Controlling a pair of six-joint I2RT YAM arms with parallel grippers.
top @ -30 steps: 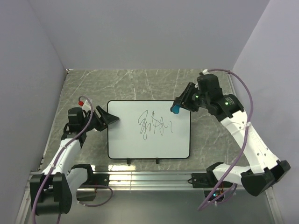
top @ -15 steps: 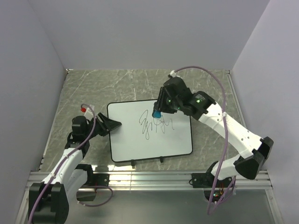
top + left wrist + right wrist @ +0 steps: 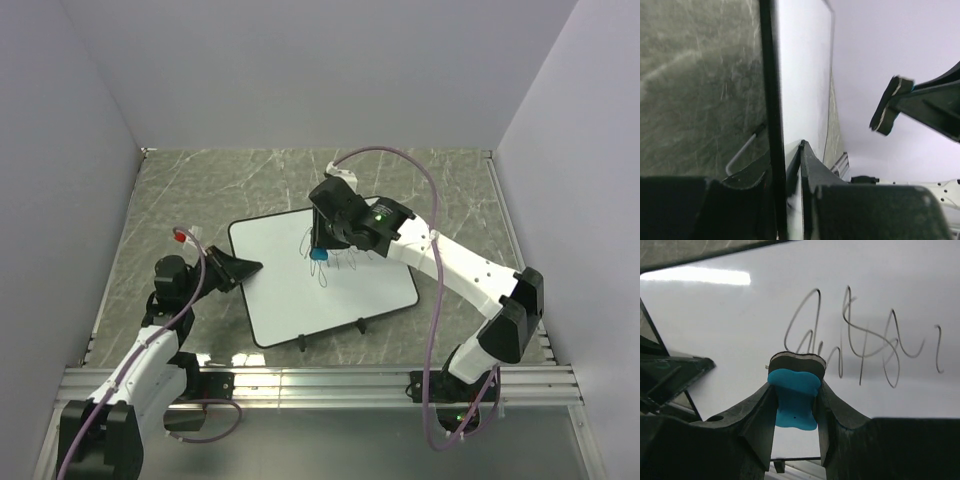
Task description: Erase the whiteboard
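Whiteboard under right tool, scribbles beside eraser

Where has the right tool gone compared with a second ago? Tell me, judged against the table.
Yes. The right tool, shut on the blue eraser, moved left across the table, from the whiteboard's right edge to over the scribbles.

Right gripper hanging over the whiteboard scribbles, left gripper blocking the board's edge beyond, bare marble table lying open behind it.
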